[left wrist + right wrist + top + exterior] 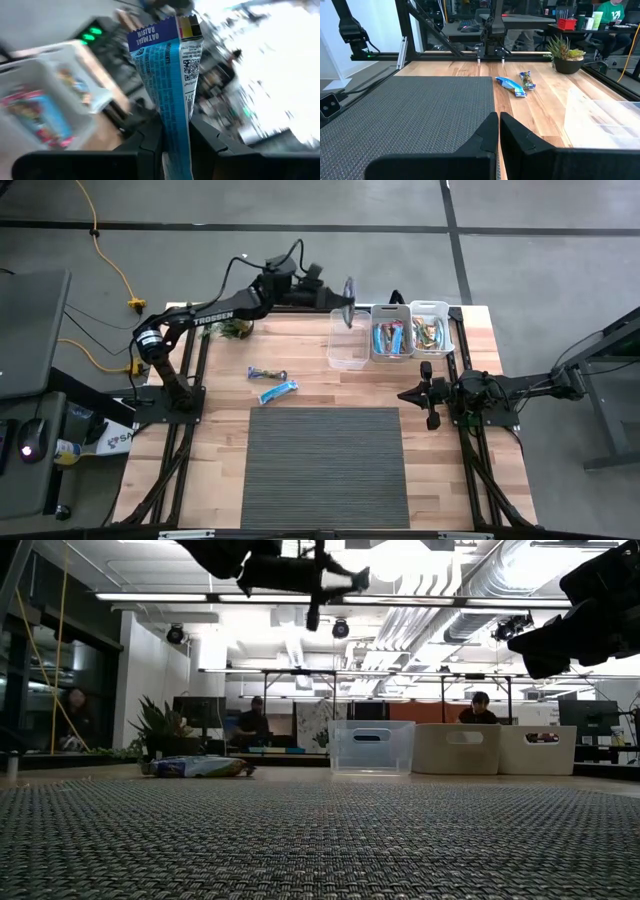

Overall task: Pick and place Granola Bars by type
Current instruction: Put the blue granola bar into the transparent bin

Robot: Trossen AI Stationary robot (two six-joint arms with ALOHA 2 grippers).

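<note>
Granola Bars: from above, two lie on bare wood beyond the grey mat; others fill two of three bins. The left gripper hangs above the empty bin; the right gripper waits beside the mat. The left wrist view shows fingers clamped on a blue Oatmeal Raisin bar. The right wrist view shows fingers pressed together, holding nothing.

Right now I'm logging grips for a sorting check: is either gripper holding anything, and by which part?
The left gripper pinches a blue granola bar by its middle, the ends sticking out past the fingers. The right gripper is shut on nothing.
</note>
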